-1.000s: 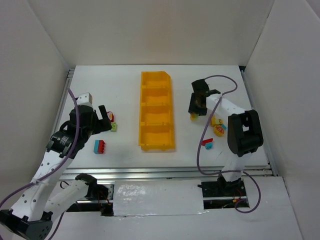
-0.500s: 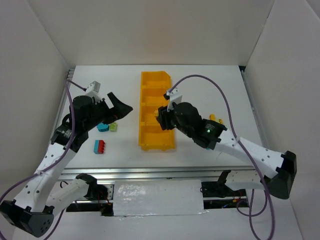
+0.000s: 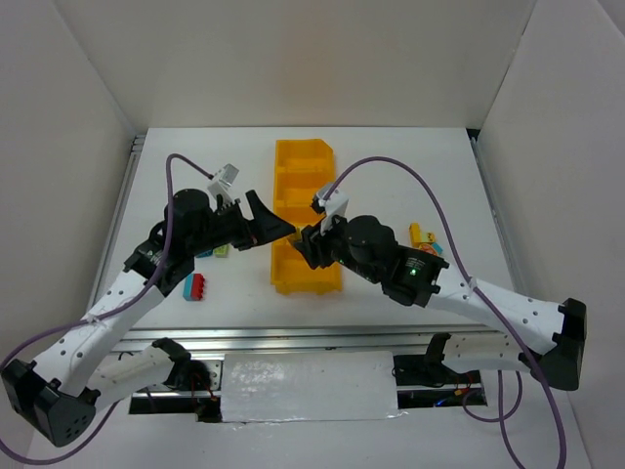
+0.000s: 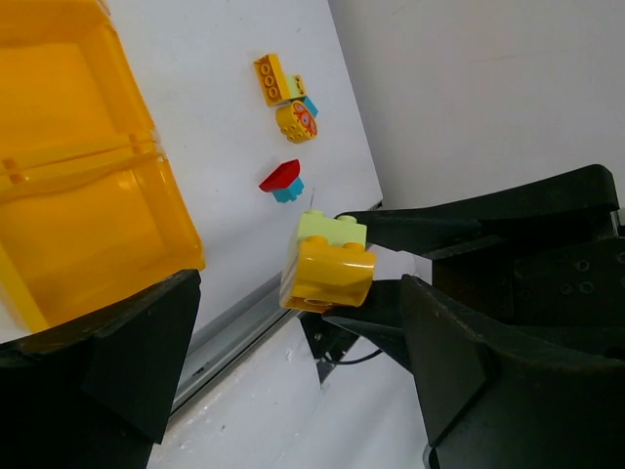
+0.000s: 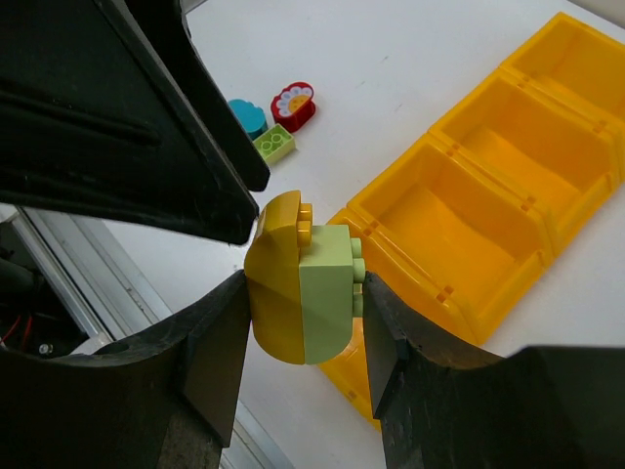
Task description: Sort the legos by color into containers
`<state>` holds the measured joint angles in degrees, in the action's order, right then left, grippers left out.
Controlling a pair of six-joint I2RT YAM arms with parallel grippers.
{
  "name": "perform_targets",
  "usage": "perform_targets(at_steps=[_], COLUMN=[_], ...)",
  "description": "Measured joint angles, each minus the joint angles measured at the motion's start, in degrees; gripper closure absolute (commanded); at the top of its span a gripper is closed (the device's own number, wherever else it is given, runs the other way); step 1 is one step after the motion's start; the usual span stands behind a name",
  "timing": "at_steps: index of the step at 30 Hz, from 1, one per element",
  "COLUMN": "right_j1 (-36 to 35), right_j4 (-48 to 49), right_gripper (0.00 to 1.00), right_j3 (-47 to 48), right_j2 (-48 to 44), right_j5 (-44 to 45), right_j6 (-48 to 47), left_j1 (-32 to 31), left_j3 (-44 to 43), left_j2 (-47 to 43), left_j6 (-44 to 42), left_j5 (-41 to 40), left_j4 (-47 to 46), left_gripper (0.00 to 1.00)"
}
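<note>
Over near end of bin (image 3: pixel 305 149), both arms stretch inward, tips meeting. Right gripper (image 3: pixel 301 244) squeezes yellow-and-green brick (image 5: pixel 303 283) in air. Left gripper (image 3: pixel 273 225) spread wide around brick.

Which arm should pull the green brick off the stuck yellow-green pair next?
Probably left. The right gripper is shut on the yellow-green pair, so it can only hold; the left gripper is open, facing it.

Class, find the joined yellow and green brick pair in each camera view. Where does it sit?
Top external: too small to pick out, near the bin's front end.
Left wrist: brick pair at centre, bin upper left.
Right wrist: centre, clamped between the fingers; bin upper right.
Shared landmark: the bin.
</note>
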<state>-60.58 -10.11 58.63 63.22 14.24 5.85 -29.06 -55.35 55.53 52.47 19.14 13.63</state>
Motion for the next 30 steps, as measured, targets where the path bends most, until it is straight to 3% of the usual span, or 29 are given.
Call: perform_targets(at_steps=[5,11,14,15,17,18,20,22,23,24,26,30], right_j1=[-0.3,-1.0,-1.1,-1.1,-1.1,-1.1,-1.1,-1.1,-1.1,-1.0,-1.0,-0.5], right_j4=[-0.2,-0.2,-0.2,-0.2,-0.2,-0.1,-0.2,-0.1,0.1,0.6,1.6,1.9], right_gripper=[1.0,1.0,1.0,1.0,1.0,0.99,0.97,0.58,0.43,0.34,0.27,0.26], right_j3=[1.3,2.1,2.3,2.4,2.4,2.5,2.5,2.4,2.3,1.8,0.7,-1.8], right_j2=[2.5,3.7,3.7,3.7,3.7,3.7,3.7,3.7,3.7,3.5,2.9,0.5], right_j5=[0.4,0.9,1.3,1.4,1.6,1.6,1.6,1.4,1.2,0.9,-0.5,-4.7], right_j6=[0.0,0.1,0.3,0.5,0.7,0.9,1.0,1.1,1.1,1.4,2.1,3.5], left_j1=[-1.7,-2.8,-2.9,-3.0,-3.1,-3.1,-3.0,-3.0,-3.0,-3.0,-3.0,-3.0], left_j3=[0.0,0.0,0.0,0.0,0.0,0.0,0.0,-0.2,-0.3,-0.4,-0.4,-0.6], left_j2=[2.1,4.4,4.3,4.3,4.3,4.3,4.4,4.5,4.5,4.4,4.2,3.5], left_j6=[-0.1,-1.0,-1.2,-1.6,-1.9,-2.3,-3.0,-3.8,-4.4,-4.8,-6.1,-8.8], left_j5=[0.3,0.5,0.5,0.6,0.9,0.9,1.2,1.5,1.5,1.5,1.4,1.5], left_j4=[-1.7,-2.3,-2.6,-3.0,-3.4,-3.5,-3.8,-3.6,-3.3,-3.1,-2.8,-2.0], left_gripper=[0.11,0.31,0.56,0.73,0.85,0.99,1.0,1.0,1.0,1.0,1.0,1.0])
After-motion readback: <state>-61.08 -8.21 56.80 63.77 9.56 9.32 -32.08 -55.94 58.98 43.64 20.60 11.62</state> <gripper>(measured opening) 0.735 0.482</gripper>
